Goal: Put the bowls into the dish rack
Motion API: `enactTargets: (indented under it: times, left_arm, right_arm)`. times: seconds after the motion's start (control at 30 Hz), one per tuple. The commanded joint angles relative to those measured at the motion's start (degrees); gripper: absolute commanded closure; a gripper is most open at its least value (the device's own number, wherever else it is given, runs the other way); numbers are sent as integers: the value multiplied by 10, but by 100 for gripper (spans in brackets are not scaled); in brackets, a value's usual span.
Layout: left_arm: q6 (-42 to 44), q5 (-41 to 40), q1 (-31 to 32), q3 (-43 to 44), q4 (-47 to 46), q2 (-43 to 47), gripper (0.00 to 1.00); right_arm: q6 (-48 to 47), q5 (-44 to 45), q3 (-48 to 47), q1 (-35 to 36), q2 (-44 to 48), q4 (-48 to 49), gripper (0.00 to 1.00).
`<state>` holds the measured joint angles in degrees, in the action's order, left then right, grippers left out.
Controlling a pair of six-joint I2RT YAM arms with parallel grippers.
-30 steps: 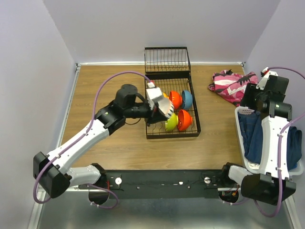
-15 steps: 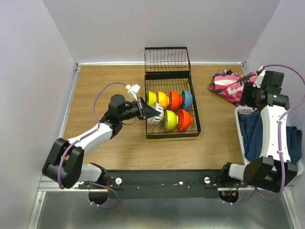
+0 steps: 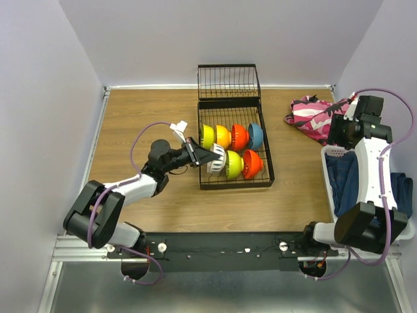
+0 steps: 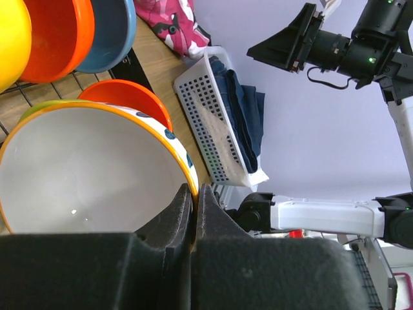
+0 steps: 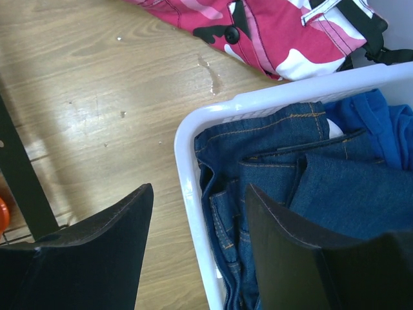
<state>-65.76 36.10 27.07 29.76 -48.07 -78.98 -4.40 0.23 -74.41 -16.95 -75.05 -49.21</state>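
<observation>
Right, the left gripper is pinching the rim of a white ribbed bowl, tilted at the dish rack's near-left corner, just beside the lime green bowl (red-orange one next along). Four more bowls line the row behind. Far right, the right gripper hangs spread above a laundry basket.

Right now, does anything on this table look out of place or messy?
Only the pink camouflage garment: it lies crumpled on the wood beside the white laundry basket, not inside with the jeans. The bowls in the dish rack stand on edge in neat rows, one white-ribbed bowl held by the left gripper.
</observation>
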Motion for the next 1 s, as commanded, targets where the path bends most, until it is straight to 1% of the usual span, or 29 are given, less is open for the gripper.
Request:
enactTargets:
  times: [0.0, 0.23, 0.3, 0.5, 0.83, 0.97]
  left_arm:
    - [-28, -24, 16, 7, -69, -23, 100]
    - [-53, -30, 24, 7, -90, -77, 100]
    - [-52, -29, 24, 6, -122, -93, 100]
    - [-89, -16, 20, 21, -197, -158, 100]
    - [-122, -30, 23, 14, -198, -187, 100]
    - [-123, -38, 21, 7, -179, -194, 100]
  right_arm:
    - [-8, 18, -21, -3, -9, -2, 33]
    - [-10, 26, -12, -4, -4, -4, 33]
    - [-11, 28, -8, -4, -1, -5, 33]
    - [-15, 35, -4, -4, 2, -8, 33]
    - [-18, 40, 1, -4, -4, -10, 33]
    - [-19, 38, -6, -4, -12, -10, 33]
